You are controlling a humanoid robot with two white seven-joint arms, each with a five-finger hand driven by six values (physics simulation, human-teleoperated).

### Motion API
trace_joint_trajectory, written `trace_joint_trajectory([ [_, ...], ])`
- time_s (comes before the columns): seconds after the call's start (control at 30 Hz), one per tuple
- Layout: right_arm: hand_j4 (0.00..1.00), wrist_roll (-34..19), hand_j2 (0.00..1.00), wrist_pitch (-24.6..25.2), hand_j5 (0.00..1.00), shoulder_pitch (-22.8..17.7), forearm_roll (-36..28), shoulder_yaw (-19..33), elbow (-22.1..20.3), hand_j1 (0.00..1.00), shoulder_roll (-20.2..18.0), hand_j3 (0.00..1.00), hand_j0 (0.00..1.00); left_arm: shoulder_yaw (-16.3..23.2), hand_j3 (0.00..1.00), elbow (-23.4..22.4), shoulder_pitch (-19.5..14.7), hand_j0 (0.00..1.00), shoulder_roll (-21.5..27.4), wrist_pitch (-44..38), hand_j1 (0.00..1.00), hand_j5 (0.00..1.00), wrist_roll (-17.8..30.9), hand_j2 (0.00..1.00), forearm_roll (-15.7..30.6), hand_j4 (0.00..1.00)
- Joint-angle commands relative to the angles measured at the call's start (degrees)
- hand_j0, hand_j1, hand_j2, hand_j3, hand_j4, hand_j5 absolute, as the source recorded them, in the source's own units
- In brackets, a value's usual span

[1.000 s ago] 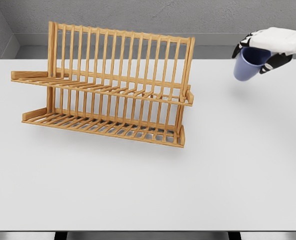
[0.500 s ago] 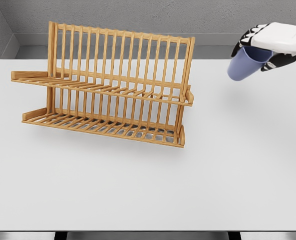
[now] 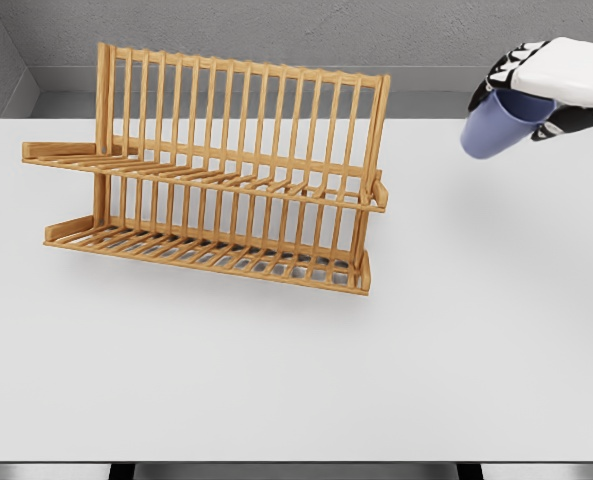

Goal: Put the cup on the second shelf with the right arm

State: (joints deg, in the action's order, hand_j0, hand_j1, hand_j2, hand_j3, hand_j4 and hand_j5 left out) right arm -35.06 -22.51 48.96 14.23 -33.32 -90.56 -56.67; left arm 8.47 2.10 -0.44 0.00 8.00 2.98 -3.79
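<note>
White counter (image 3: 456,340): wooden dish rack (image 3: 226,170), two shelves, stands left. Right hand (image 3: 536,85) pinches the tilted blue cup (image 3: 494,128) by its rim, aloft, well apart from the rack. Risks: cup slips; clips rack's end post.

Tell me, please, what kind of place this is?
Probably a simulated kitchen test bench: a wooden dish rack stands on a plain white table before a grey wall, and the right hand holds a blue cup.
</note>
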Motion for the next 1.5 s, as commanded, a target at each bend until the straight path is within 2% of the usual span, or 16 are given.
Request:
trace_joint_trajectory([
  [0.0,0.67,0.06,0.67,0.1,0.67,-0.17,-0.17,1.33,-1.54,0.67,-1.16,0.67,0.67,0.06,1.0,0.01,0.0,1.0,0.0,0.0,1.0,1.0,0.01,1.0,0.01,1.0],
  [0.07,0.67,0.06,0.67,0.1,0.67,-1.76,-0.17,3.17,-2.34,0.67,-1.42,0.67,0.67,0.06,1.0,0.01,0.0,1.0,0.0,0.0,1.0,1.0,0.01,1.0,0.01,1.0],
  [0.23,0.67,0.06,0.67,0.1,0.67,-2.02,-0.17,3.52,-3.48,0.67,-2.04,0.67,0.67,-0.03,1.0,0.01,0.0,1.0,0.0,0.0,1.0,1.0,0.01,1.0,0.01,1.0],
  [0.33,0.67,0.06,0.67,-0.08,0.67,-4.13,-0.26,6.42,-4.8,0.67,-2.48,0.67,0.67,-0.03,1.0,0.01,0.0,1.0,0.0,0.0,1.0,1.0,0.01,1.0,0.01,1.0],
  [0.73,0.67,0.06,0.67,-2.27,0.67,-4.22,-0.35,7.13,-9.98,0.67,-2.92,0.67,0.67,0.06,1.0,0.01,0.0,1.0,0.0,0.0,1.0,1.0,0.01,1.0,0.01,1.0],
  [0.97,0.67,0.06,0.67,-4.65,0.67,-5.01,-0.35,6.69,-9.98,0.67,-2.3,0.67,0.67,-0.03,1.0,0.01,0.0,1.0,0.0,0.0,1.0,1.0,0.01,1.0,0.01,1.0],
  [1.1,0.67,0.06,0.67,-8.52,0.67,-4.92,-0.35,6.51,-9.98,0.67,-0.99,0.67,0.67,-0.03,1.0,0.01,0.0,1.0,0.0,0.0,1.0,1.0,0.01,1.0,0.01,1.0],
  [1.47,0.67,0.06,0.67,-9.83,0.67,-4.31,-0.35,6.25,-9.98,0.67,1.91,0.67,0.67,0.06,1.0,0.01,0.0,1.0,0.0,0.0,1.0,1.0,0.01,1.0,0.01,1.0],
])
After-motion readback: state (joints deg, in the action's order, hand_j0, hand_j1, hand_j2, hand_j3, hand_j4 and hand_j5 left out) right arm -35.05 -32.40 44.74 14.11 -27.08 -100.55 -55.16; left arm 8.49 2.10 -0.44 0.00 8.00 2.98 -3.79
